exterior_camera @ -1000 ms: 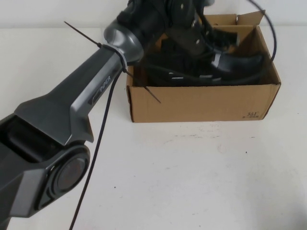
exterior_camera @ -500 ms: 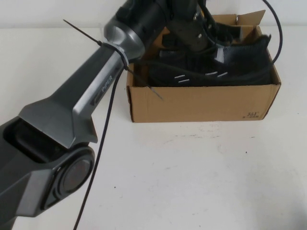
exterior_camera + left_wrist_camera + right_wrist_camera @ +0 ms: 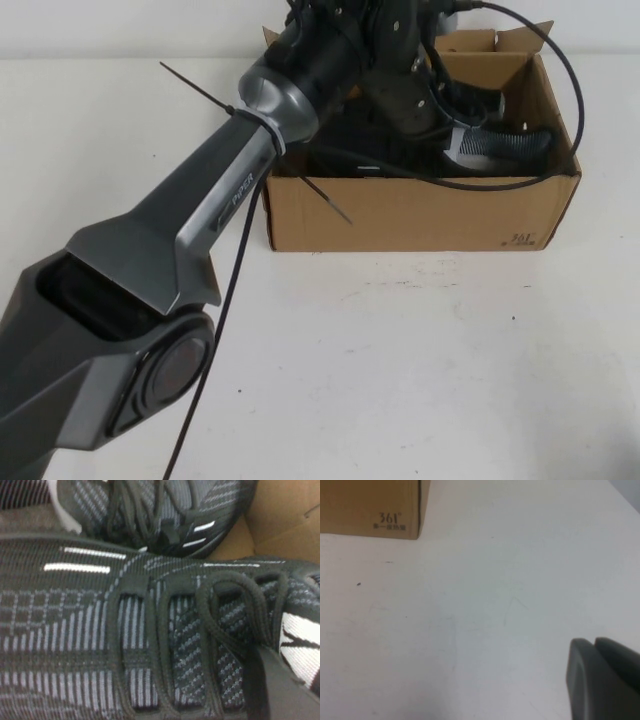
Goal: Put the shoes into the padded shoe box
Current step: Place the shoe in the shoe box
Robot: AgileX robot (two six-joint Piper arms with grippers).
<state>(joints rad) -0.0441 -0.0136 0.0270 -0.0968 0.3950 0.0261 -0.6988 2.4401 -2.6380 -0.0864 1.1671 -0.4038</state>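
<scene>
The brown cardboard shoe box (image 3: pixel 400 215) stands at the far middle of the table, flaps upright. Both black knit sneakers lie inside it. The near shoe (image 3: pixel 490 150) shows its grey collar below the rim. My left gripper (image 3: pixel 440 110) reaches down into the box and is shut on this shoe near its tongue. In the left wrist view the held shoe (image 3: pixel 150 640) fills the picture, one finger (image 3: pixel 285 690) lies by its white tongue label, and the other shoe (image 3: pixel 165 510) lies beside it. My right gripper (image 3: pixel 594 642) is shut and empty over bare table.
The left arm (image 3: pixel 210 220) crosses the table's left half, with its black cable (image 3: pixel 215 320) hanging beside it. A cable loops over the box's right side (image 3: pixel 572 100). The right wrist view shows the box's printed corner (image 3: pixel 390 520).
The near shoe's heel end stood above the box's right rim half a second ago and has dropped down inside. The left arm has shifted slightly right.
</scene>
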